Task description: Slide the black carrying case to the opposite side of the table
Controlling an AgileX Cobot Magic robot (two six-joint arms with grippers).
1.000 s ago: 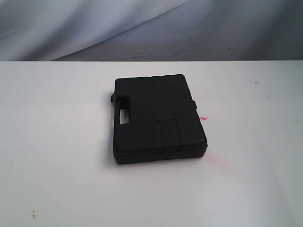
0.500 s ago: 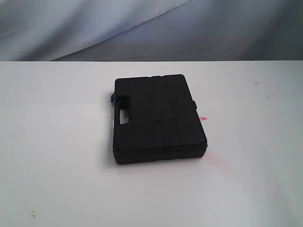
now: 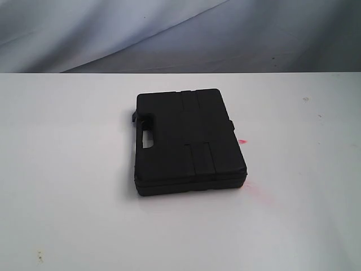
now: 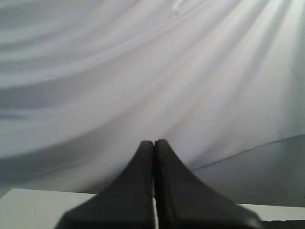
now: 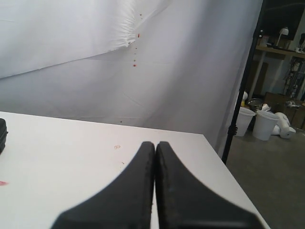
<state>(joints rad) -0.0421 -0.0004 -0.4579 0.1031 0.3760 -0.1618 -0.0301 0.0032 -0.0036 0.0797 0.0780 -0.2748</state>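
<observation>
The black case (image 3: 189, 141) lies flat near the middle of the white table (image 3: 67, 186) in the exterior view, its cut-out handle on the left edge. Neither arm shows in that view. In the left wrist view my left gripper (image 4: 154, 143) is shut with nothing between its fingers, pointing at the grey backdrop above the table's edge. In the right wrist view my right gripper (image 5: 155, 144) is shut and empty above the table (image 5: 62, 152). A sliver of the case (image 5: 2, 134) shows at that picture's edge, well apart from the fingers.
A draped grey-white cloth backdrop (image 3: 180, 34) hangs behind the table. Faint red smears (image 3: 242, 141) mark the tabletop beside the case. Past the table's side edge stand a black pole (image 5: 243, 90) and white buckets (image 5: 264, 124) on the floor.
</observation>
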